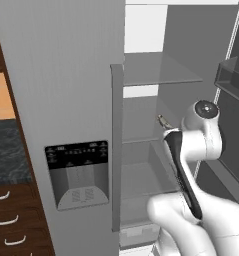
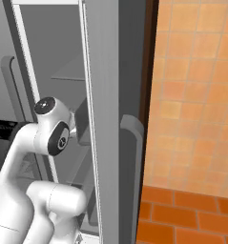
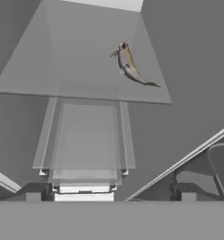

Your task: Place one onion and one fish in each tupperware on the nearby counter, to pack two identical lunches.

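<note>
Slim silvery-olive fish point(image 3: 130, 65) lies on a glass fridge shelf point(image 3: 62, 70).

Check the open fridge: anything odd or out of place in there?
One thing: a fish lies loose and bare on a glass shelf, near its right edge, angled across it, with no dish under it. Otherwise nothing looks spilled or broken. The gripper is open, short of it.
</note>
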Available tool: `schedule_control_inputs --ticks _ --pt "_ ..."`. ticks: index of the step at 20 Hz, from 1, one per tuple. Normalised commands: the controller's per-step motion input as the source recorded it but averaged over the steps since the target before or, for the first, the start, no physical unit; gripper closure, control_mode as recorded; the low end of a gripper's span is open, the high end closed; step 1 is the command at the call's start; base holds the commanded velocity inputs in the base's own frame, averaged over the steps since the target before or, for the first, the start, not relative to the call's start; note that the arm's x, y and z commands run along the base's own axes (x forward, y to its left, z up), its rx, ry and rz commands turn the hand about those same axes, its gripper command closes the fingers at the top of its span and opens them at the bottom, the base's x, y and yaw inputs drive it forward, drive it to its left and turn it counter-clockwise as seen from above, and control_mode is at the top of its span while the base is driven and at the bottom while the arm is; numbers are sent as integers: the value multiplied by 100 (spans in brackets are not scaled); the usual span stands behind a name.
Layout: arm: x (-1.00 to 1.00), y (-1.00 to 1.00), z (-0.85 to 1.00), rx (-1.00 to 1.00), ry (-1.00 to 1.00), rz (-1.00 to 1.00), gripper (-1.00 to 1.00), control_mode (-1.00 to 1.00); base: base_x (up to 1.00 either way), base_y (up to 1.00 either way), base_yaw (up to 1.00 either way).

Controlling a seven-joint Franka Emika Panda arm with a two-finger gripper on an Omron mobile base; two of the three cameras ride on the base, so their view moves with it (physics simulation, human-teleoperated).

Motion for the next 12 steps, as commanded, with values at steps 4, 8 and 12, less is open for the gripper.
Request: schedule_control_inputs --ticks 4,8,12 --pt "91 -14 -8 0 12 3 -100 -100 0 0 0" --pt "94 -11 -23 0 11 5 -100 -100 0 0 0" --pt "98 -8 -32 0 8 1 -100 -100 0 0 0"
